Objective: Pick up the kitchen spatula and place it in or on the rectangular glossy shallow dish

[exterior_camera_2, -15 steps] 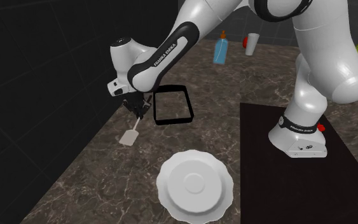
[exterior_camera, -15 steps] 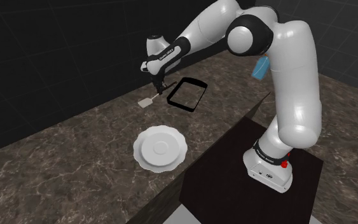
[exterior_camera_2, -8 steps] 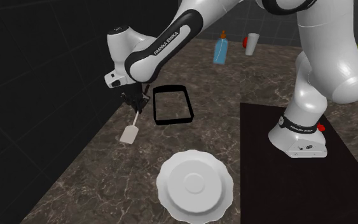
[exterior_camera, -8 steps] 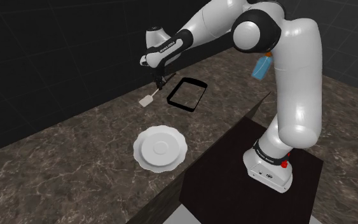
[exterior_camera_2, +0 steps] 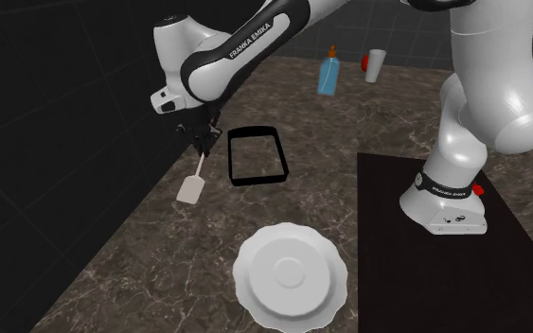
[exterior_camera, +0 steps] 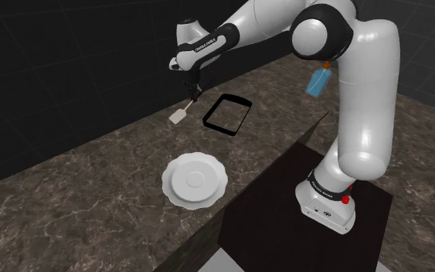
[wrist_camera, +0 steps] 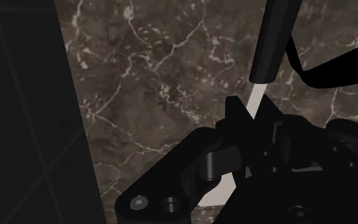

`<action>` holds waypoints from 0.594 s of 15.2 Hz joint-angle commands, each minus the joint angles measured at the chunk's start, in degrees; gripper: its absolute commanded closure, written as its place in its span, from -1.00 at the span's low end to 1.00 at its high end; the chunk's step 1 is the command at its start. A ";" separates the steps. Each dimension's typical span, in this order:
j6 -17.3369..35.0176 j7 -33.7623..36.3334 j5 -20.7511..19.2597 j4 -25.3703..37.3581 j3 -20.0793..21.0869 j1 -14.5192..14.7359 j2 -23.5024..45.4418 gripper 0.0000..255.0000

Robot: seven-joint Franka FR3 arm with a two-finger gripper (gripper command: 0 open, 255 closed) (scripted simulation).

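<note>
Single arm lifting the spatula, seen half a second after the previous view. The black gripper (exterior_camera: 195, 91) has risen since then. The spatula (exterior_camera: 179, 115), whose pale blade lay on the dark marbled counter (exterior_camera: 92, 178) a second ago, has come up with it. It now hangs tilted from the gripper, blade lowest, over the counter. It sits just beside the black rectangular dish (exterior_camera: 212, 108), on the side toward the shoulder view's left, and does not touch it. In the second exterior view the blade (exterior_camera_2: 190, 189) stands higher in the picture than before, with the handle slanting up into the gripper (exterior_camera_2: 201, 147). The arm's elbow has also swung toward the shoulder view's right. The dish, the white scalloped plate (exterior_camera: 195, 180) nearer the dark stand (exterior_camera: 277, 193), and the blue bottle (exterior_camera: 317, 81) at the far edge of the counter lie where they did. In the wrist view the two black fingers are closed on a narrow white strip of the spatula (wrist_camera: 254, 97), clasping it from both sides. Beyond them that strip runs on into a black, rod-like part. A black band of the dish's rim (wrist_camera: 327, 75) crosses the marble just past it. White capitals reading FRANKA EMIKA run along the dark forearm (exterior_camera_2: 255, 43). A like line of white lettering circles the dark band at the arm's base (exterior_camera_2: 444, 189), too small to read with certainty. Any label on the bottle is too small to make out.
</note>
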 commanded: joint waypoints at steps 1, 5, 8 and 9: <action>-1.21 -0.06 -0.03 0.49 -0.03 0.00 -0.70 1.00; -3.06 -0.13 -0.07 1.26 -0.06 0.04 -1.79 1.00; -0.61 -2.47 -0.26 -5.87 -0.90 -1.52 -6.62 1.00; 0.10 -3.30 -0.34 -8.05 -1.22 -2.05 -8.14 1.00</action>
